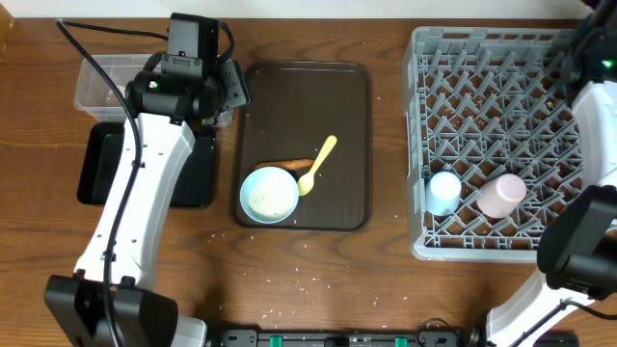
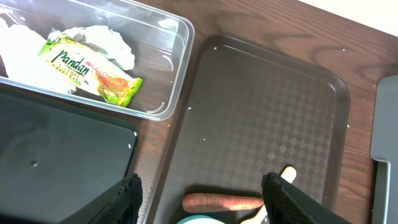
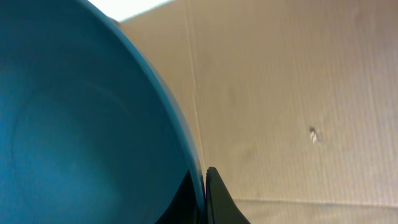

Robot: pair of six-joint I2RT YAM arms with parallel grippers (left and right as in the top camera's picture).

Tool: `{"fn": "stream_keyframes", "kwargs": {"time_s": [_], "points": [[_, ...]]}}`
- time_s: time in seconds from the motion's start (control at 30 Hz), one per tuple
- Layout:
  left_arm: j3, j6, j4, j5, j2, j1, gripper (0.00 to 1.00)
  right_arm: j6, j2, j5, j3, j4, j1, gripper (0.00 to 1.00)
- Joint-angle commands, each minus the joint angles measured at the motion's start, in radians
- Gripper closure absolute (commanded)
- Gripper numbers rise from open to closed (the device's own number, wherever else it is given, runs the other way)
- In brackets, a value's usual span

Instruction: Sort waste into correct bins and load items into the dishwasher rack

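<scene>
Paper (image 2: 106, 34) + Pandan wrapper (image 2: 93, 71) in clear box (image 2: 180, 62); pink cup (image 1: 502, 195) and light blue cup (image 1: 443, 191) in the rack (image 1: 482, 96). My right fingers (image 3: 214, 199) clamp the dark blue plate (image 3: 81, 124) (not racked yet). Left fingers (image 2: 124, 202) apart, empty, over the carrot (image 2: 222, 201). To do: carrot, light blue bowl (image 1: 245, 188) w/ rice (image 1: 269, 199), yellow spoon (image 1: 320, 162).

The wrapper (image 2: 87, 65) is green-and-yellow, carrot (image 2: 222, 201) orange, plate (image 3: 74, 124) blue, tray (image 2: 267, 112) diamond-patterned brown

we've got the serving tray (image 1: 299, 106) mid-table, bowl (image 1: 269, 195), spoon (image 1: 319, 164), carrot (image 2: 224, 201) on it, rack (image 1: 420, 116) to its right, left cup (image 1: 443, 191) and right cup (image 1: 502, 195) inside, box (image 1: 96, 82) with wrapper (image 2: 90, 68) to its left
</scene>
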Motion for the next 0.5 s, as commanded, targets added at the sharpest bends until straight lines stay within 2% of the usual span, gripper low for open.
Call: {"fn": "stream_keyframes", "kwargs": {"time_s": [0.0,0.47], "points": [[0.003,-0.006,0.001,-0.013,0.007,0.003,0.36,-0.006,0.008,0.004,0.007,0.006,0.032,0.99],[0.003,-0.006,0.001,-0.013,0.007,0.003,0.36,0.006,0.049,0.08,0.007,-0.024,0.043,0.99]]}}
